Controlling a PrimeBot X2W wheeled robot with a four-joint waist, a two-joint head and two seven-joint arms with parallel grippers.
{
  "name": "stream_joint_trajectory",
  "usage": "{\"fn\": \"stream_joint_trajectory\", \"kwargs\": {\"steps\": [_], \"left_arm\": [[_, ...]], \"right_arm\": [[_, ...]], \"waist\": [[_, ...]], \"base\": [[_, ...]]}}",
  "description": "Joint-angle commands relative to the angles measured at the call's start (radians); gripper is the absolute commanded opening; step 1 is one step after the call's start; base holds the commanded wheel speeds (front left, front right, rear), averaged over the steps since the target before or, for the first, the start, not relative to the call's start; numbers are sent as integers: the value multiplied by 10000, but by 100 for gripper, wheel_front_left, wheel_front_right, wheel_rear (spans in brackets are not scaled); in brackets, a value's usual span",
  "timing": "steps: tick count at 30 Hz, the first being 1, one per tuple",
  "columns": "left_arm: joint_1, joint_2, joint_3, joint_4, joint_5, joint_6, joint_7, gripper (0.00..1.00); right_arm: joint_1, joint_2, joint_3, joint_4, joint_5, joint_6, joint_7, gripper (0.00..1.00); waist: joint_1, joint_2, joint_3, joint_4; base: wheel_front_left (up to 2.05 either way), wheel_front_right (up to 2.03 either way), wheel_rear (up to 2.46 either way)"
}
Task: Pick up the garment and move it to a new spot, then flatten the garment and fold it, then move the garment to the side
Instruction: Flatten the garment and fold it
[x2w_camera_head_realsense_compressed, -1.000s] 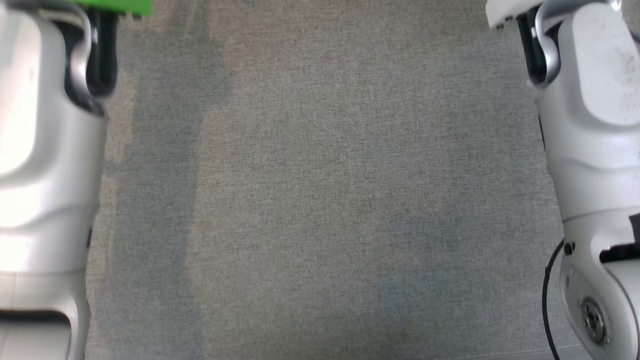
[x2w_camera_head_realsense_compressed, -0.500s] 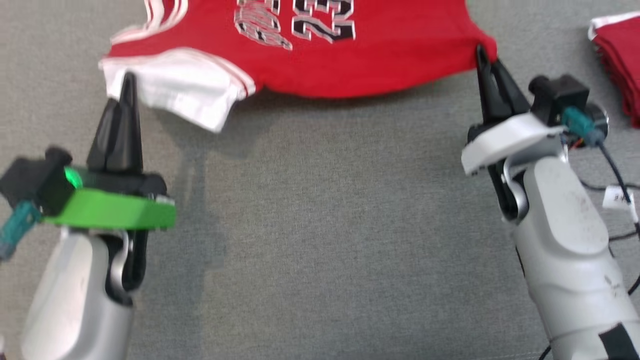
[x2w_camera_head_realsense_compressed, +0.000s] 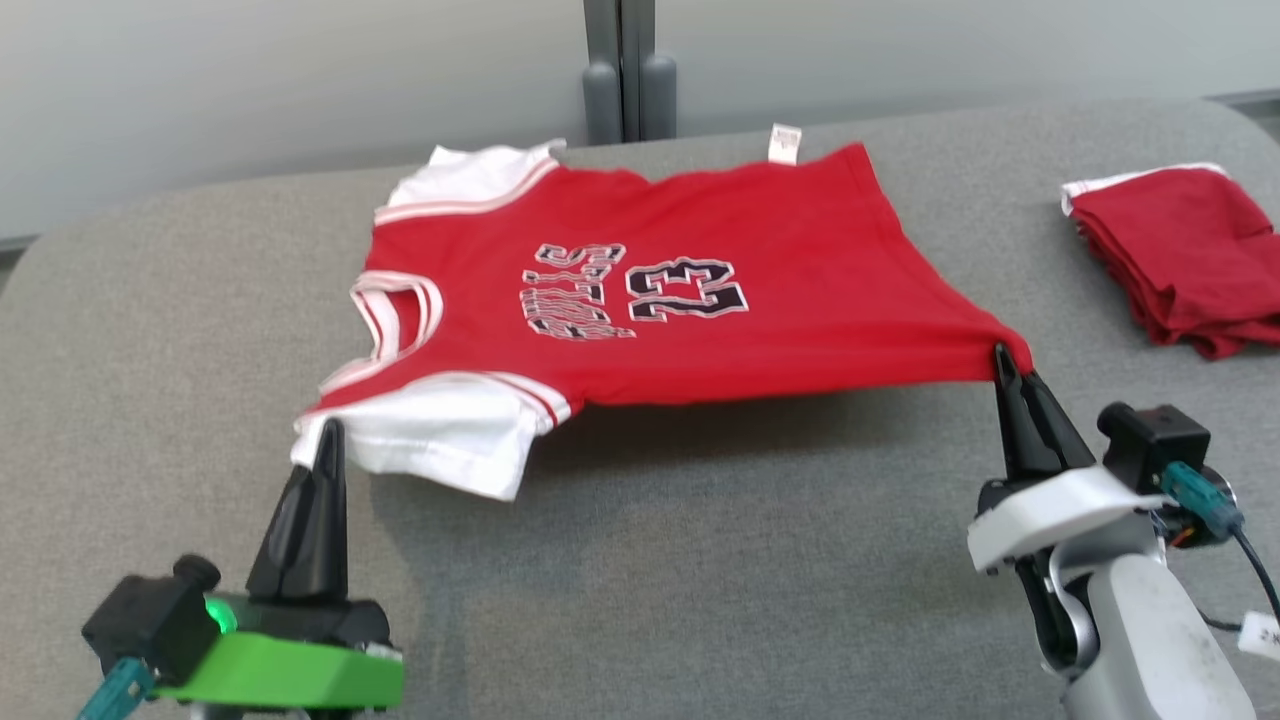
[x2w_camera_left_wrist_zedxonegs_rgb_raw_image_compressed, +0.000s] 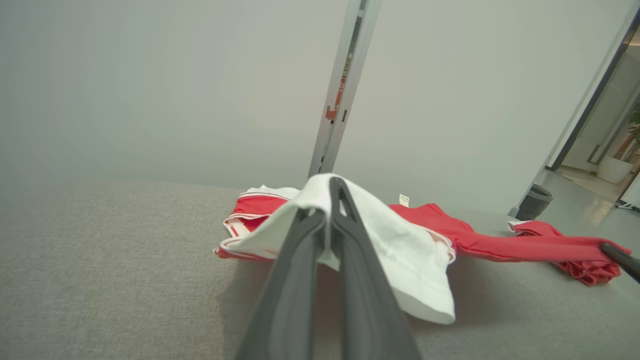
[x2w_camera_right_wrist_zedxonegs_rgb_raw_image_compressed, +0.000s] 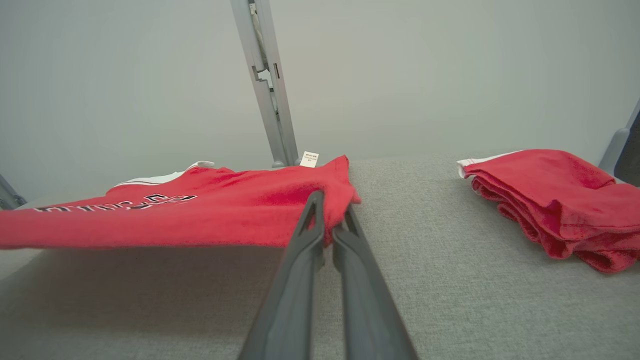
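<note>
The garment (x2w_camera_head_realsense_compressed: 690, 290) is a red jersey with white sleeves and the number 23, spread across the grey table with its near edge lifted off the surface. My left gripper (x2w_camera_head_realsense_compressed: 328, 432) is shut on the white sleeve (x2w_camera_left_wrist_zedxonegs_rgb_raw_image_compressed: 390, 245) at the near left corner. At the near right, my right gripper (x2w_camera_head_realsense_compressed: 1000, 358) is shut on the red hem corner (x2w_camera_right_wrist_zedxonegs_rgb_raw_image_compressed: 335, 200). The cloth hangs taut between the two grips and casts a shadow on the table below.
A folded pile of red clothes (x2w_camera_head_realsense_compressed: 1180, 255) lies at the table's right side, also seen as red clothes (x2w_camera_right_wrist_zedxonegs_rgb_raw_image_compressed: 555, 200). A grey post (x2w_camera_head_realsense_compressed: 620, 70) stands behind the table's far edge against a pale wall. Bare grey table (x2w_camera_head_realsense_compressed: 700, 580) stretches in front of the jersey.
The head camera has tilted up, so the whole jersey, the table's far edge and the wall have come into view. Both grippers stay shut on the same corners.
</note>
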Motion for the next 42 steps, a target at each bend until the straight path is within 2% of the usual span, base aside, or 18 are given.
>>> {"fn": "stream_joint_trajectory", "kwargs": {"steps": [1, 9, 14, 27, 35, 42], "left_arm": [[338, 63, 36, -207, -34, 104, 45, 0], [1967, 241, -12, -1622, -92, 636, 628, 0], [2508, 288, -116, -1522, -121, 702, 746, 0], [1472, 64, -615, 706, -558, 71, 717, 0], [-411, 174, -1124, 2063, -235, -290, 525, 0], [-2517, -123, -1468, 4065, -6, -409, 18, 0]], "right_arm": [[344, -38, -52, -282, 62, -11, 123, 0], [2265, -40, -237, -2348, 410, -11, 1422, 0], [2927, -38, -322, -2720, 464, -11, 2125, 0], [2354, -37, -189, -1090, 509, -11, 2573, 0], [1288, -37, -202, -56, 572, -11, 2766, 0], [14, -39, -423, 1192, 758, -11, 2302, 0]], "waist": [[1, 0, -651, 49], [1, 0, -874, 16], [1, 0, -831, -42], [1, 0, -566, 31], [1, 0, -267, 123], [1, 0, -20, 115]], "base": [[0, 0, 0], [0, 0, 0], [0, 0, 0], [0, 0, 0], [0, 0, 0], [0, 0, 0]]}}
